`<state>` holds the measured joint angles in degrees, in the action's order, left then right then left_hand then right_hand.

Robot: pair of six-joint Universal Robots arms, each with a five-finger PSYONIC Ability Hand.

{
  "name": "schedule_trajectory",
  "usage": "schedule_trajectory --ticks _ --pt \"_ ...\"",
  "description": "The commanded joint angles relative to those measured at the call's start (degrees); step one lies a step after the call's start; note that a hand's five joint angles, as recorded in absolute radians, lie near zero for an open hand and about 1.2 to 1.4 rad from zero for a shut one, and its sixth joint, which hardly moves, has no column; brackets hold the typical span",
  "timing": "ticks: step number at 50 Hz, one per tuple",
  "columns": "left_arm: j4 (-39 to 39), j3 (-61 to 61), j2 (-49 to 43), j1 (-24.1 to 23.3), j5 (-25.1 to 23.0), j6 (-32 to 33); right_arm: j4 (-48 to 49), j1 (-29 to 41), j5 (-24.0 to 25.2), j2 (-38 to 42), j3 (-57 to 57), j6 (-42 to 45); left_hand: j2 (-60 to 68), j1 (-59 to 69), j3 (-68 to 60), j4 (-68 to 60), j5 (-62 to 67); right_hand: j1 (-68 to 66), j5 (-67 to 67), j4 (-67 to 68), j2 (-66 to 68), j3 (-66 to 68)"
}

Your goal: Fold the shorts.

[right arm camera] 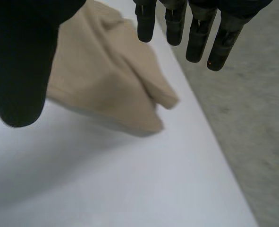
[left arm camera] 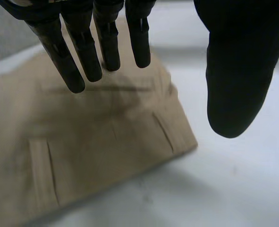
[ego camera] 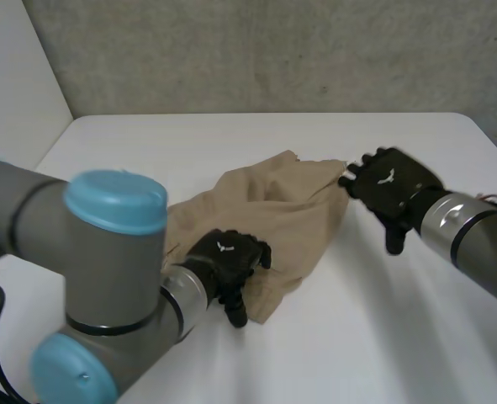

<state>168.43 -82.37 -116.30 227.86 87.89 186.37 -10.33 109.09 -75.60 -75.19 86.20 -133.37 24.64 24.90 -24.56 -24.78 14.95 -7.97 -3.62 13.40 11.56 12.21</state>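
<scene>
Tan shorts (ego camera: 273, 215) lie bunched and partly folded in the middle of the white table (ego camera: 383, 337). My left hand (ego camera: 227, 261) hovers over the near edge of the shorts, fingers (left arm camera: 82, 52) straight and thumb apart, holding nothing; the wrist view shows the cloth (left arm camera: 92, 142) with pocket slits lying under the palm. My right hand (ego camera: 391, 189) is open just off the far right corner of the shorts, its fingers (right arm camera: 191, 28) straight. In the right wrist view the cloth's corner (right arm camera: 111, 90) lies below the hand, not touched.
A grey wall (ego camera: 273, 50) runs behind the table's far edge. In the right wrist view the table's edge and grey floor (right arm camera: 252, 142) pass beside the hand. Bare table lies in front of and to the right of the shorts.
</scene>
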Motion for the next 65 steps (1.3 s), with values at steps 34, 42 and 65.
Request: schedule_trajectory --ticks 34,42,65 --pt "10.7 -9.4 12.8 15.1 8.1 -0.3 12.7 13.2 14.0 14.4 4.6 -14.0 -3.8 -4.1 3.7 4.0 -4.1 -27.2 -21.5 21.7 23.6 22.9" --pt "13.5 -15.4 15.1 20.1 6.2 -0.3 13.4 14.9 12.4 19.3 2.6 -13.6 -4.7 -4.9 4.6 4.8 -5.0 -27.8 -22.2 22.4 24.3 23.6" --pt "13.8 -17.6 18.3 21.0 4.7 -0.3 13.6 16.5 12.3 25.4 -5.7 -13.8 -7.7 -8.0 7.6 7.8 -8.0 -47.5 -41.9 42.1 43.9 43.3"
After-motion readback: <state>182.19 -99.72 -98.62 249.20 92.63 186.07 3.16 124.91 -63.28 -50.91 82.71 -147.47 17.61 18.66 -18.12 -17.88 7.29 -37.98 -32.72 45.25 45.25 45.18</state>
